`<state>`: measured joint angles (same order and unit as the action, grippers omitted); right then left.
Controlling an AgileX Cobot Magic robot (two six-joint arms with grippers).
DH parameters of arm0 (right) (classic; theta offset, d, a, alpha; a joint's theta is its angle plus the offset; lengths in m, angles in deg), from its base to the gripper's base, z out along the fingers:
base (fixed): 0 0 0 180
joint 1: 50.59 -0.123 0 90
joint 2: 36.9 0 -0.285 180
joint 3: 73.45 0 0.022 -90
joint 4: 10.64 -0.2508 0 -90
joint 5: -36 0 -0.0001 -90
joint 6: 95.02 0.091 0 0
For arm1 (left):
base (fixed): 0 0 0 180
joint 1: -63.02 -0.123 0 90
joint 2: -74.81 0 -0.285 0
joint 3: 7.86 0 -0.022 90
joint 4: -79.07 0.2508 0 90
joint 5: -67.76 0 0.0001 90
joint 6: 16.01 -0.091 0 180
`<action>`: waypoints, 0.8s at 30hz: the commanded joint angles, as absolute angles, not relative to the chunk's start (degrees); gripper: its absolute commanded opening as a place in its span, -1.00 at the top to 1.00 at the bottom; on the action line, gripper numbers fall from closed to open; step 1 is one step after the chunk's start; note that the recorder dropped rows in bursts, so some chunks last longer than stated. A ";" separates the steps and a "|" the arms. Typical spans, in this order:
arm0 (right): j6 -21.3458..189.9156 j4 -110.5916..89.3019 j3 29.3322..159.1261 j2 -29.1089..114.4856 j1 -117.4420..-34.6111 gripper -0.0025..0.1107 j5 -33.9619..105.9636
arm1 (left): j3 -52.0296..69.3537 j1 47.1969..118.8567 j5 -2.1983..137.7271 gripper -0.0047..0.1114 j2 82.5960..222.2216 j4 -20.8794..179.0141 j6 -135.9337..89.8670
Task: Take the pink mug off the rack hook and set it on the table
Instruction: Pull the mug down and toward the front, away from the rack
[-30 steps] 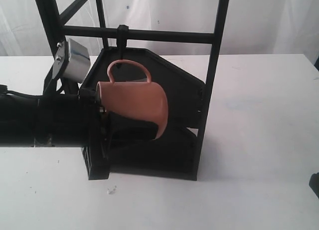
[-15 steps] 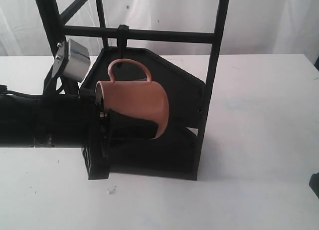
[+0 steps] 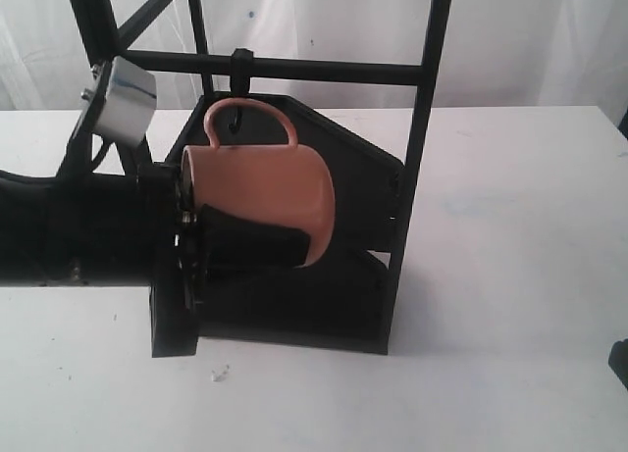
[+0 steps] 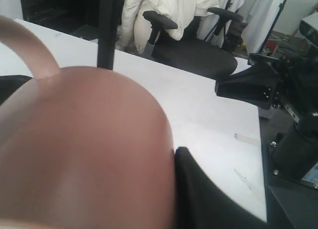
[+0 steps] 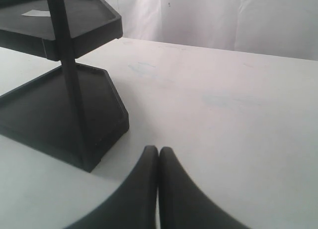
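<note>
My left gripper [image 3: 267,240] clamps the pink mug [image 3: 270,185], tipped on its side, handle looped around the rack hook [image 3: 237,70] of the black rack [image 3: 424,128], above the table [image 3: 510,285]. My right gripper [image 5: 158,155] is pressed closed, empty, low over the table.

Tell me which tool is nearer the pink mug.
Left. The left tool is clamped on the pink mug beneath the rack hook; the right tool is shut, low over the table, off to the side of the rack.

Pink mug [image 3: 260,202] higher, more level (left hand [image 3: 253,244] likewise)
</note>
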<state>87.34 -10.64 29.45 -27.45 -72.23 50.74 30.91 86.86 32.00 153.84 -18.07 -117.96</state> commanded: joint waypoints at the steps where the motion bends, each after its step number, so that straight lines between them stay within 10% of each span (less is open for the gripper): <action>1: 87.39 -10.64 29.33 -27.62 -71.73 0.96 50.21 | 30.61 87.12 29.76 0.92 153.22 -13.22 -114.31; 24: 88.31 -10.64 29.33 -27.62 -71.73 0.96 50.21 | 30.61 87.12 22.98 0.92 153.22 14.26 -95.11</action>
